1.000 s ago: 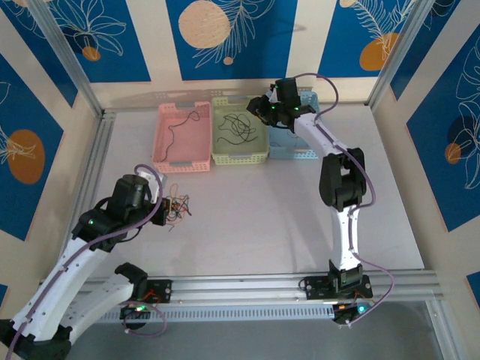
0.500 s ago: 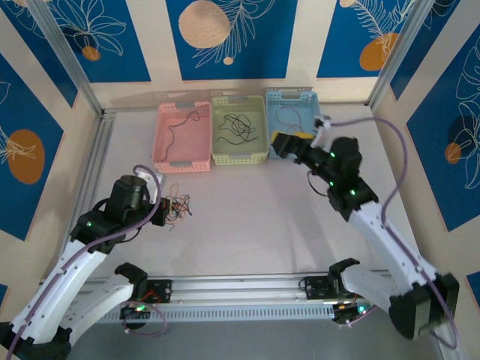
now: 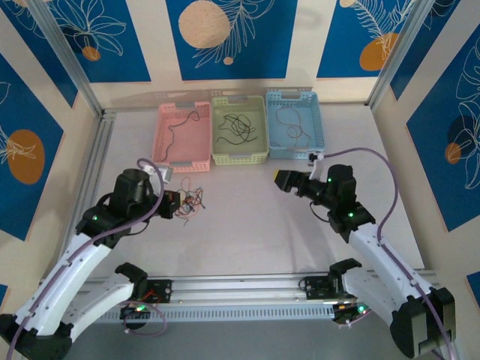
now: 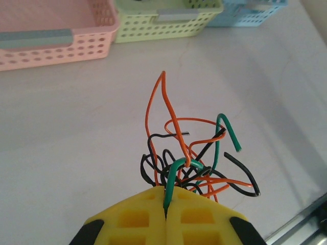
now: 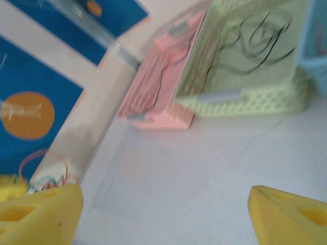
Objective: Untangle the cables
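Note:
The cables form a tangle (image 4: 196, 161) of thin orange, green and black wires, seen close in the left wrist view. My left gripper (image 4: 166, 204) is shut on the end of a green cable (image 4: 173, 176) at the near side of that tangle. From above, the left gripper (image 3: 174, 204) and the tangle (image 3: 193, 200) sit at the table's left middle. My right gripper (image 3: 281, 180) hovers over the table's centre right, pointing left. Its yellow fingers (image 5: 38, 214) stand wide open with nothing between them.
Three baskets line the back: pink (image 3: 182, 163) with one dark cable, green (image 3: 240, 157) with black cables (image 3: 236, 129), blue (image 3: 296, 154) with a thin reddish cable (image 3: 291, 120). An aluminium rail (image 3: 247, 286) runs along the near edge.
My right arm has pulled back from the blue basket to the table's centre, its gripper open, and a cable now lies in that basket. My left gripper has shifted slightly right with the tangle.

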{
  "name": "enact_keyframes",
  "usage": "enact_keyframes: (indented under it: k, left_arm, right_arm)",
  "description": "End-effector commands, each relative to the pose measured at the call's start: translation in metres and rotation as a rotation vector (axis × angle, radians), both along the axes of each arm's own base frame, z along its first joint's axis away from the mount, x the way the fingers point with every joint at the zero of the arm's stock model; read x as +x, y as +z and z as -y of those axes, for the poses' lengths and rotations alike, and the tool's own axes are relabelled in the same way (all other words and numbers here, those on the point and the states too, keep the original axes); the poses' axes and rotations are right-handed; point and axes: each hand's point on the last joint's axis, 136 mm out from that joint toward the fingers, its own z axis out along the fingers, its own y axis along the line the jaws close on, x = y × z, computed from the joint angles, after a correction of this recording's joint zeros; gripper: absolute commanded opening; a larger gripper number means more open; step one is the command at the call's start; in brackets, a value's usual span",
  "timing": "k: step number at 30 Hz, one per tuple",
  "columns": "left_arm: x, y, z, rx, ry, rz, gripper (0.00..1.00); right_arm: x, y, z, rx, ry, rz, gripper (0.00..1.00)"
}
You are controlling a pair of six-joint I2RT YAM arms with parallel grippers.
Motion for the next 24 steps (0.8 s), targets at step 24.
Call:
enact_keyframes:
  k: [24]
  left_arm:
    - [-0.012, -0.024, 0.113, -0.241, -0.359, -0.043, 0.00]
  right_arm:
    - [-0.048, -0.023, -0.103, -0.133, 0.466, 0.107, 0.60]
